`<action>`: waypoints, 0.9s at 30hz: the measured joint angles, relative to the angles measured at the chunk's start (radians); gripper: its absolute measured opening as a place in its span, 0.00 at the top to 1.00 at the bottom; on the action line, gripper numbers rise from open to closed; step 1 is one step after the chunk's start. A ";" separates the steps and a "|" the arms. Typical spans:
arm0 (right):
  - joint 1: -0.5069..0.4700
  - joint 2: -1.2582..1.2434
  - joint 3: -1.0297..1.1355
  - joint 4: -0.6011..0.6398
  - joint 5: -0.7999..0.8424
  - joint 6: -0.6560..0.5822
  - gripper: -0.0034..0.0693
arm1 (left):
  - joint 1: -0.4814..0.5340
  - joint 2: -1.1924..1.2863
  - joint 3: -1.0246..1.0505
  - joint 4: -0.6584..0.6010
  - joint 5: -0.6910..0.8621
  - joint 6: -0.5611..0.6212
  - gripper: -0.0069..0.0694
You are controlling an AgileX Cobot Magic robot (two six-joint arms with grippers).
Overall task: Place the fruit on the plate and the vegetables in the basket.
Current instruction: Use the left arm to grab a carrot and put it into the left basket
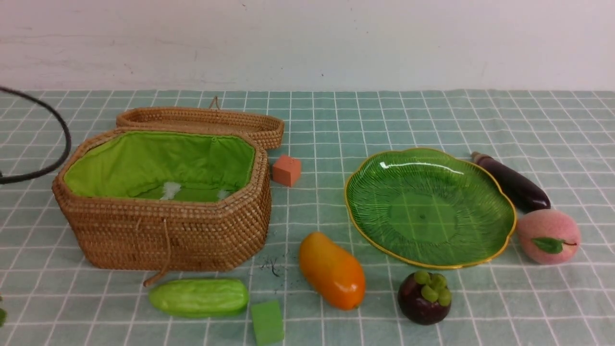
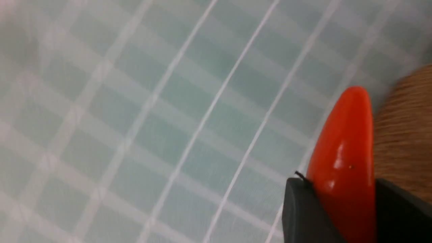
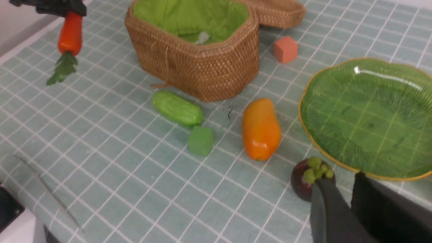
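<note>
My left gripper [image 2: 342, 189] is shut on the red carrot [image 2: 344, 152]. The right wrist view shows the carrot [image 3: 70, 33] hanging stem down, in the air beside the basket [image 3: 202, 67]. The open, green-lined basket [image 1: 163, 230] stands at the left. The cucumber [image 1: 198, 297] lies in front of it. The mango [image 1: 332, 270] and mangosteen [image 1: 424, 297] lie in front of the plate [image 1: 430, 206], which holds nothing. The eggplant [image 1: 511, 182] and peach [image 1: 548, 235] lie at its right. My right gripper [image 3: 339, 180] is slightly open and empty, in the air in front of the mangosteen [image 3: 305, 180]. Neither gripper shows in the front view.
The basket lid [image 1: 202, 120] lies behind the basket. An orange cube [image 1: 287, 170] sits between basket and plate. A green block [image 1: 267, 322] lies next to the cucumber. A black cable [image 1: 57, 125] curves at the far left. The table's left edge [image 3: 20, 44] runs near the carrot.
</note>
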 joint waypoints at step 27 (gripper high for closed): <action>0.000 0.000 -0.118 0.120 0.045 -0.078 0.77 | -0.619 0.335 -0.263 0.062 -0.204 1.253 0.59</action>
